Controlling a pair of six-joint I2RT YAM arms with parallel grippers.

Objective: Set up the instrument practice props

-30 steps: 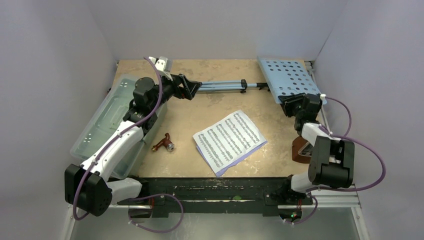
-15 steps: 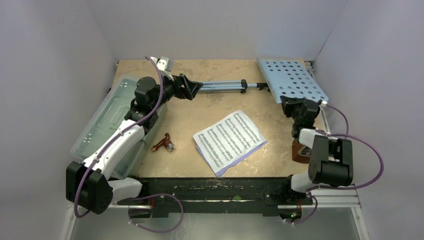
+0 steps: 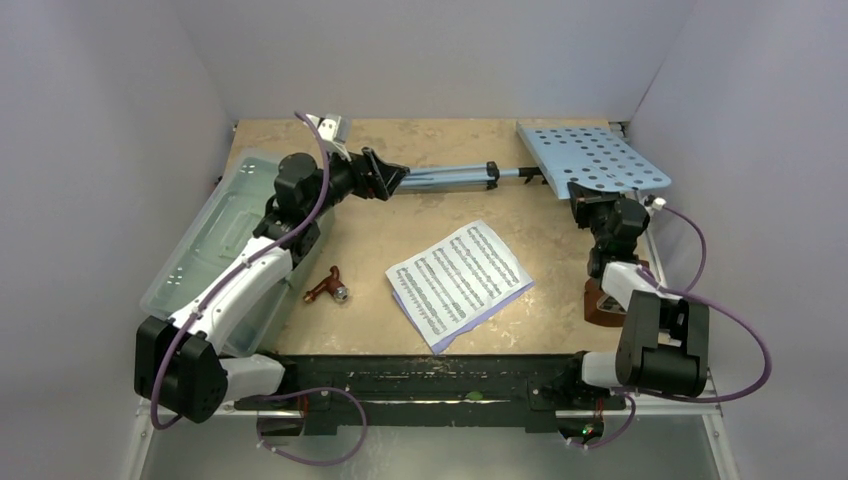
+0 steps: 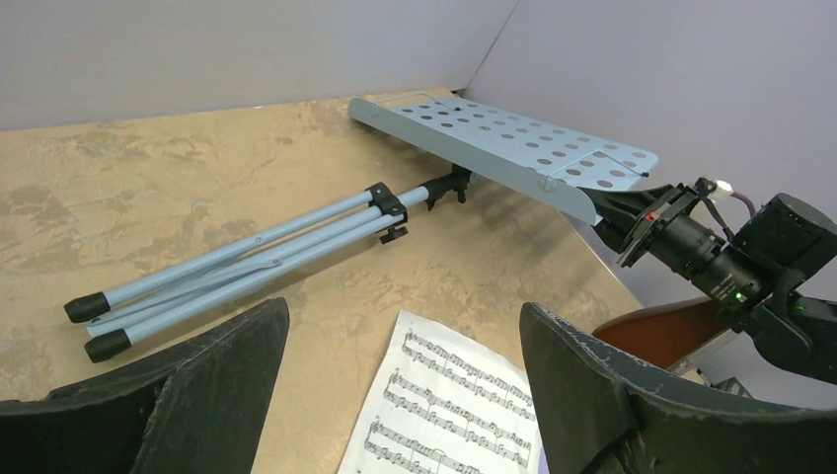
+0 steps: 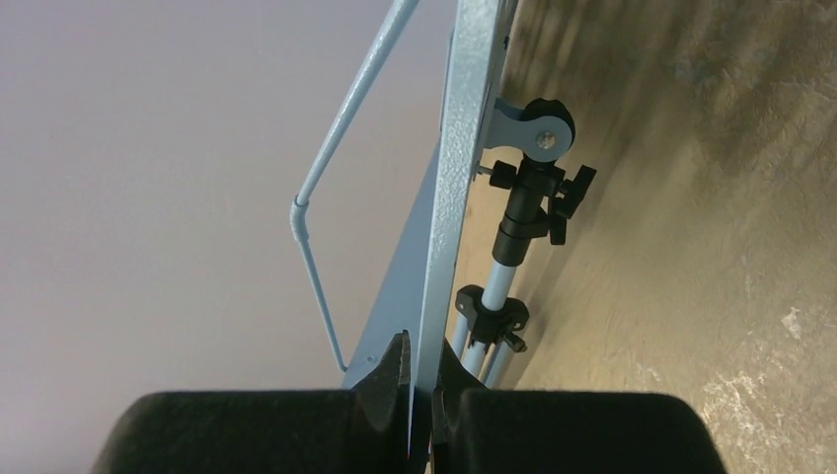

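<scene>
Plainly, perforated desk (image 3: 600, 162) (thin blue metal)

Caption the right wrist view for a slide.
Right hand pinches the edge of the light-blue perforated music-stand desk.

At two o'clock the music stand (image 3: 596, 160) is showing matt, speckled painted metal, the table (image 3: 440, 215) looking like worn, mottled wood.

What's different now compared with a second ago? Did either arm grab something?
The right gripper closed on the near edge of the music stand's perforated desk and appears to have raised it, swinging it slightly rightward. The stand's legs shifted a little with it. The left gripper stayed open near the legs. The sheet music, metronome and clear box did not move.
</scene>
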